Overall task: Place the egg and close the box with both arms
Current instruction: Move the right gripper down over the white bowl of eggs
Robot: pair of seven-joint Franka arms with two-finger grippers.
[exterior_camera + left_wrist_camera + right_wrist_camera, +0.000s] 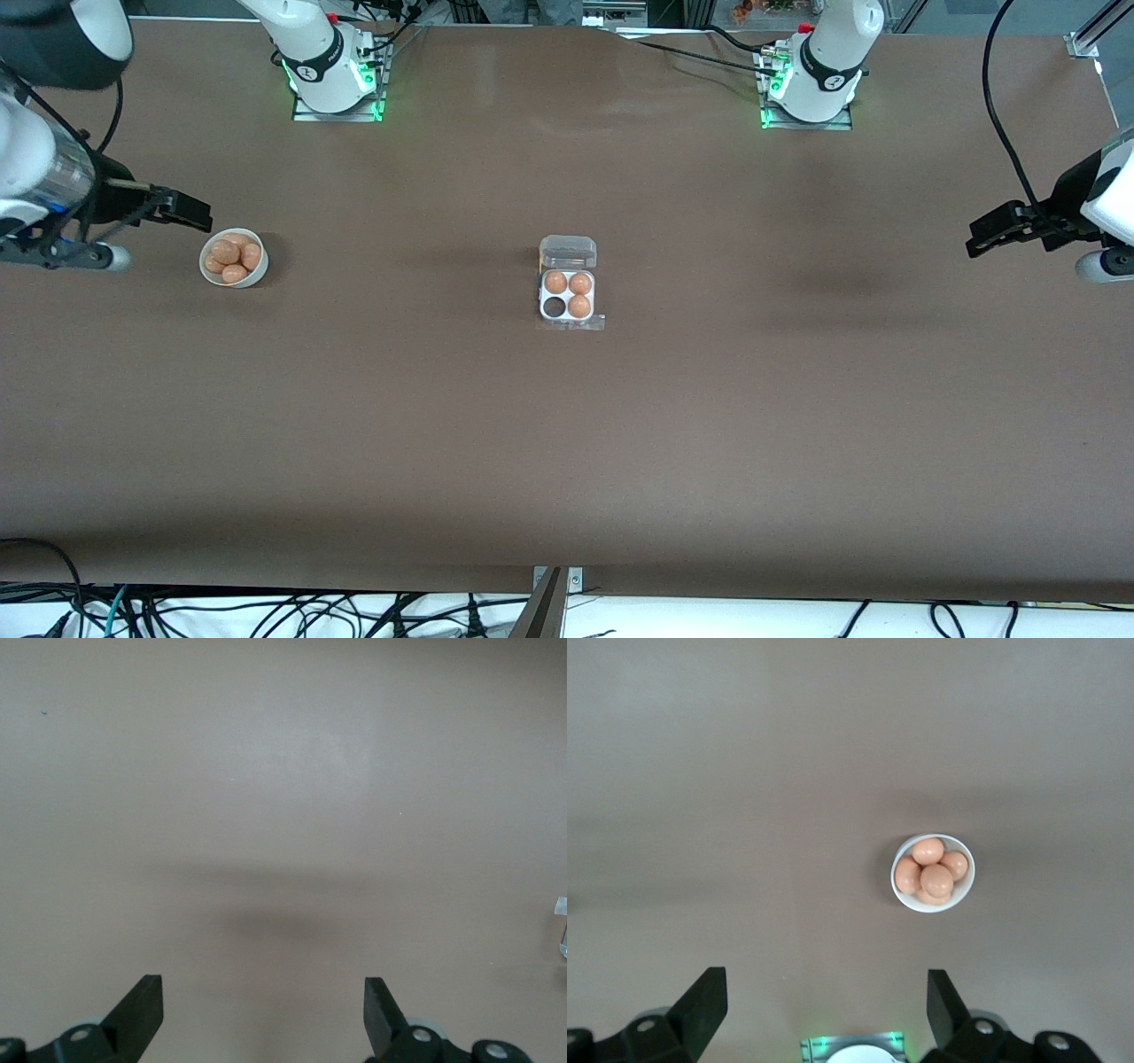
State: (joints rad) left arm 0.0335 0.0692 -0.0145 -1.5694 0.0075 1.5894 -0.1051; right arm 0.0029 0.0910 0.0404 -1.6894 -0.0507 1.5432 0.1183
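Note:
The clear plastic box (568,288) sits at the table's middle with its lid (568,252) open, three brown eggs in its cells and one cell (555,307) empty. A white bowl (234,258) holds several brown eggs (232,257) toward the right arm's end; it also shows in the right wrist view (933,873). My right gripper (190,211) is open and empty, up in the air beside the bowl; it also shows in the right wrist view (826,997). My left gripper (988,235) is open and empty over bare table at the left arm's end; it also shows in the left wrist view (264,1003).
The arm bases (335,75) (811,84) stand along the table's edge farthest from the front camera. Brown tabletop (567,443) spreads around the box. Cables hang off the table's near edge. A sliver of the box shows at the left wrist view's edge (562,926).

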